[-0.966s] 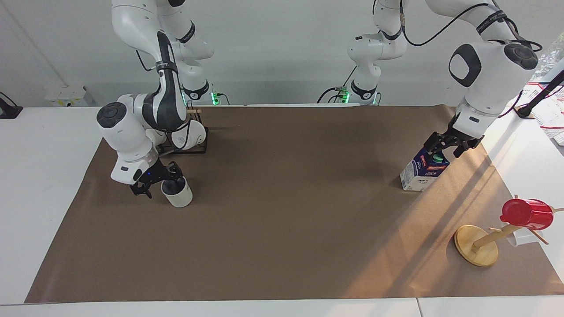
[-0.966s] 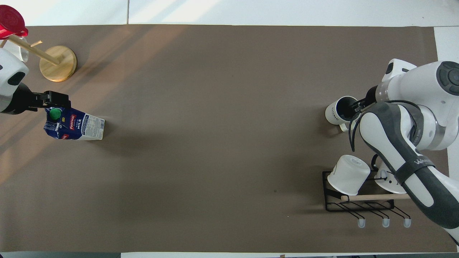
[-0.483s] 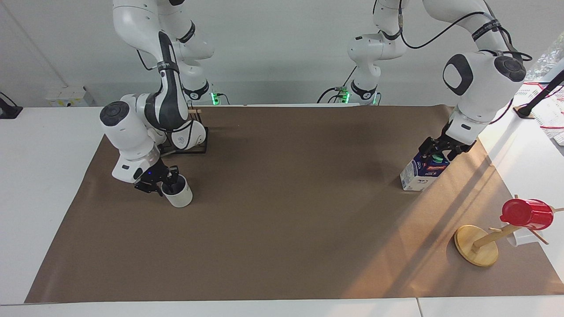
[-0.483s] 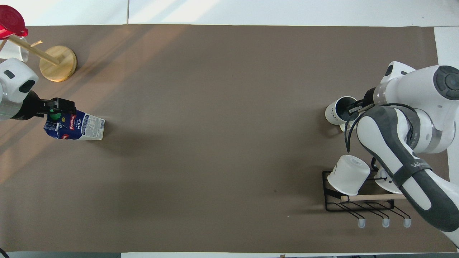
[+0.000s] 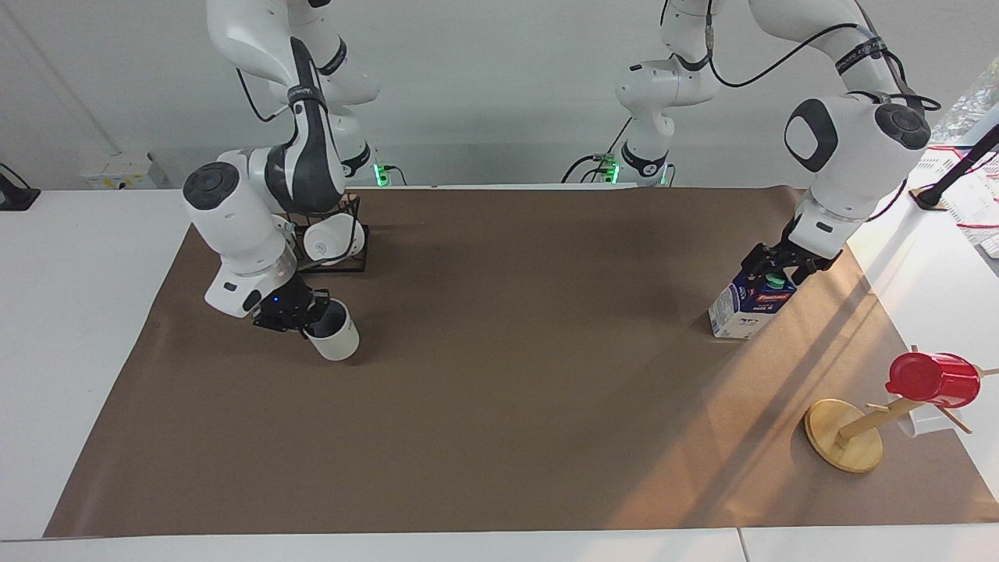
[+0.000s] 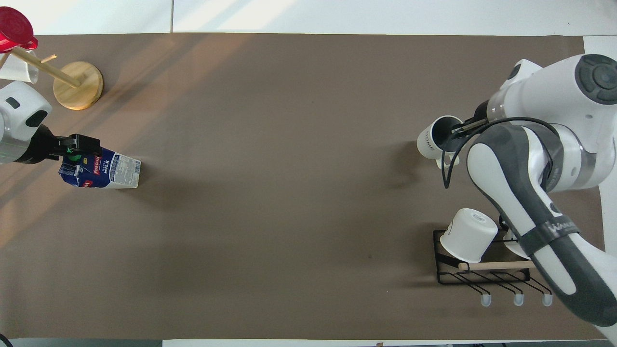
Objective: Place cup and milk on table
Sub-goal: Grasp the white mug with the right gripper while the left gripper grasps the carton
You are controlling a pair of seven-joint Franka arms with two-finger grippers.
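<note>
Cup (image 5: 334,338) tilted, lifted just off table (image 5: 499,437), near black mug rack (image 5: 332,242), toward table middle from it. Right gripper (image 5: 306,316) clenched on cup rim, one finger inside. Ceramic likely: stiff, smooth, breakable, so set down gently. Milk (image 5: 751,303) stands upright at left arm's end, well apart from rack. Left gripper (image 5: 774,273) is open around carton's gable top by green cap; carton light, walls soft, ridge best hold.

One cup (image 5: 334,339), one milk (image 5: 751,305), two white mugs (image 6: 469,234) on one black rack (image 6: 450,277), one red cup (image 5: 933,379) on one wooden stand (image 5: 844,435), two grippers (image 5: 783,266), one table (image 5: 499,390).
</note>
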